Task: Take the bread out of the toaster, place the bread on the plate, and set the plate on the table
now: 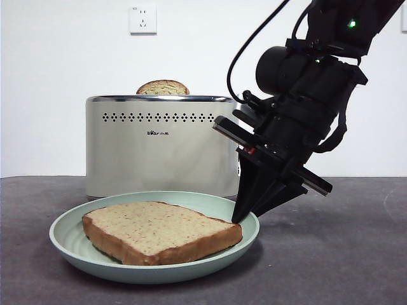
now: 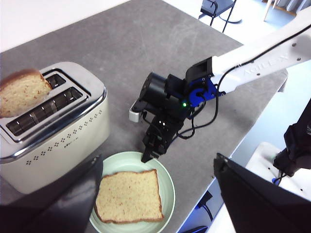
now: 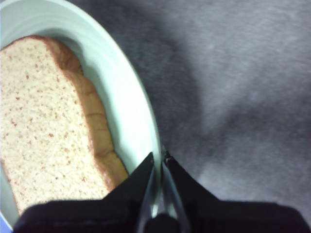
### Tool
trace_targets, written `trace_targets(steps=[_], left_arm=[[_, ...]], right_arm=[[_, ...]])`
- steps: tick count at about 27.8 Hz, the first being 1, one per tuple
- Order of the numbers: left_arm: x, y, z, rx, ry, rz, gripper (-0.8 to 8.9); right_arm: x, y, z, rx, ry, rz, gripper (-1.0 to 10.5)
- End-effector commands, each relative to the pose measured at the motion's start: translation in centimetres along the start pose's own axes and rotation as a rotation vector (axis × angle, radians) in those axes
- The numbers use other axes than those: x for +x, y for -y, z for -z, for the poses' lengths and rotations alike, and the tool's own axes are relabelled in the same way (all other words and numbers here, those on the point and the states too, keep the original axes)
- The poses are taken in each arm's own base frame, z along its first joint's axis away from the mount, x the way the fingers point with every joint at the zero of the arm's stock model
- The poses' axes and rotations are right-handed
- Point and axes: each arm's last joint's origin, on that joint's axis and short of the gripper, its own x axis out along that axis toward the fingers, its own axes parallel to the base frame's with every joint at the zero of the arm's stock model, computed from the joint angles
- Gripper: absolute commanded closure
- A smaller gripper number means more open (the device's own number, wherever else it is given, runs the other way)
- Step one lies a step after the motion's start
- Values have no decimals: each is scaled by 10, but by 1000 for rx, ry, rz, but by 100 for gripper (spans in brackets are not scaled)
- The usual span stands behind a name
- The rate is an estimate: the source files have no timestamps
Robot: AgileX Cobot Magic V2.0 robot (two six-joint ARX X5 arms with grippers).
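The right tool [image 1: 245, 216] is down at the plate's [image 1: 76, 251] edge, its two black jaws drawn nearly together with the pale green rim pinched between them. The right wrist view shows this most plainly: one jaw sits just inside the rim, the other just outside it, with only a thin sliver of the rim showing in the gap. In the front view the tool [image 2: 147, 155] comes in from the upper right, big and dark, angled downward so its tips meet the plate [image 3: 138, 121] on its right side.

On the plate [image 2: 167, 187] lies the bread [image 1: 159, 232], flat, with its tan speckled crumb facing up and its dark crust running round the sides. The bread [image 3: 43, 126] fills most of the plate's floor, and one corner lies just beside the gripped part of the rim without touching the jaws. The bread [image 2: 129, 195] rests wholly inside the rim.

The plate sits on the dark grey bench [image 1: 343, 254], just in front of the toaster [image 1: 162, 149]. The toaster [image 2: 58, 141] stands upright behind it, and a second slice [image 1: 163, 88] pokes its domed top out of one slot [image 2: 22, 92].

The left tool [image 2: 160, 204] hangs high above the bench, well apart from everything, its jaws spread wide and holding nothing.
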Motion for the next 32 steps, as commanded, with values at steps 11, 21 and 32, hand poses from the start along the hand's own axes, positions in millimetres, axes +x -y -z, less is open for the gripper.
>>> trace_targets(steps=[11,21,32], left_arm=[[0,0,0,-1,6,1,432],[0,0,0,-1,6,1,432],[8,-2,-5,24,9,-9,436]], right_arm=[[1,7,-2,-9,15,22,811],[-1,7,-5,-14,41,23,631],[-70,-21,-10,-48,168,-1,632]])
